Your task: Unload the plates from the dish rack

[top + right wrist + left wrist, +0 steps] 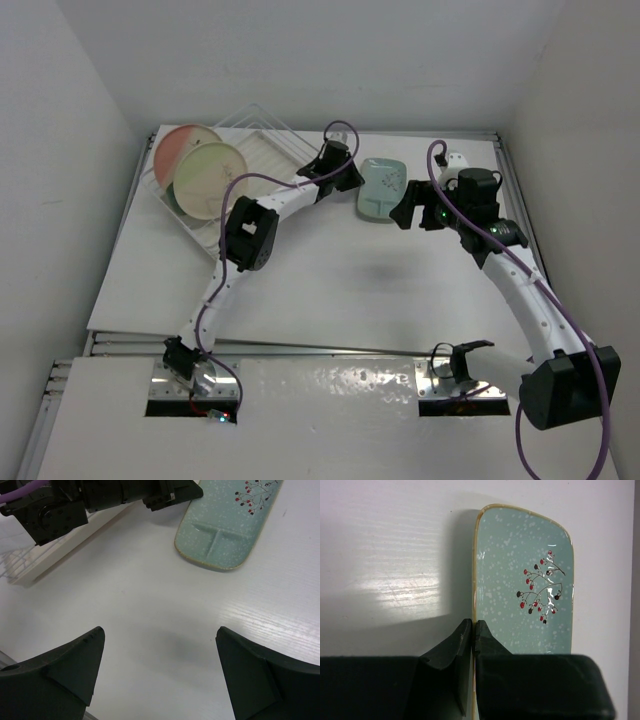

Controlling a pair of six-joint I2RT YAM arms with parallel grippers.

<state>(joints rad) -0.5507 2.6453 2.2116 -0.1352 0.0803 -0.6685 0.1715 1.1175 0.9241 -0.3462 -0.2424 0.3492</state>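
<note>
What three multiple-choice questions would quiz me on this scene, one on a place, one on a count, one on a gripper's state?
1. Where is the blue-green plate? A in the dish rack; B outside it, held by the left gripper; C off the table.
2. How many round plates are in the rack? A none; B four; C two.
3. The right gripper is: A open; B shut on a plate; C unseen.
B: fingers pinch its rim. C: pink and yellow-green ones. A: fingers wide apart.

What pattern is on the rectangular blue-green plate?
The plate has white speckles and a dark sprig with red berries; the left wrist view shows it best.
</note>
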